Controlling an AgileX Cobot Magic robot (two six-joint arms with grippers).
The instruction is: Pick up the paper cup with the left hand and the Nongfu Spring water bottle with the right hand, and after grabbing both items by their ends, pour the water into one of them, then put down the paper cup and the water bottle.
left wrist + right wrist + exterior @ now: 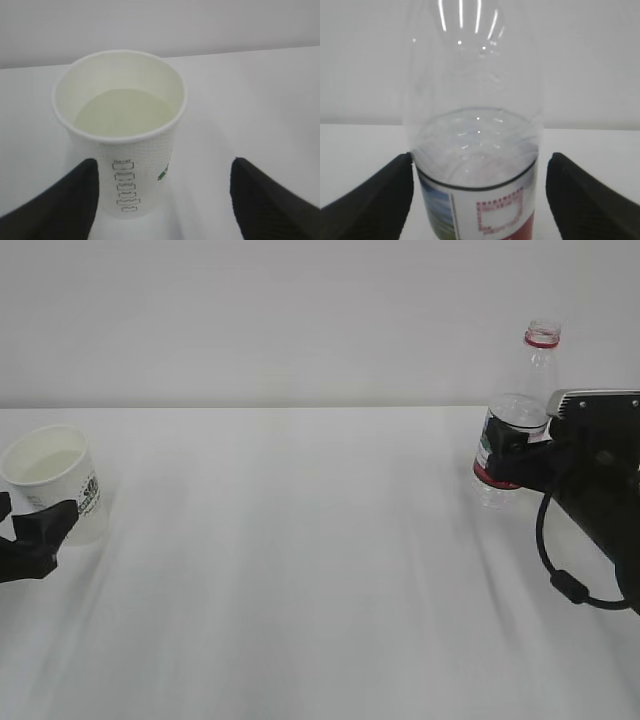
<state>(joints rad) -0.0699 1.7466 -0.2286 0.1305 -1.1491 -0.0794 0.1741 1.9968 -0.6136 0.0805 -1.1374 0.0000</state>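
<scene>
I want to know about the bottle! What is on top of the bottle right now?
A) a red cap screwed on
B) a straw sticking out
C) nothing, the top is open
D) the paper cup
C: the bottle has only a red ring around its neck, and its mouth is open with no cap.

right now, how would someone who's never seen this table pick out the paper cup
Look to the far left of the white table, opposite the clear water bottle at the right end. There stands the paper cup, with the left arm's black jaws around it. It is short, white, opaque and open-topped, with printed checkboxes and a green mark.
</scene>
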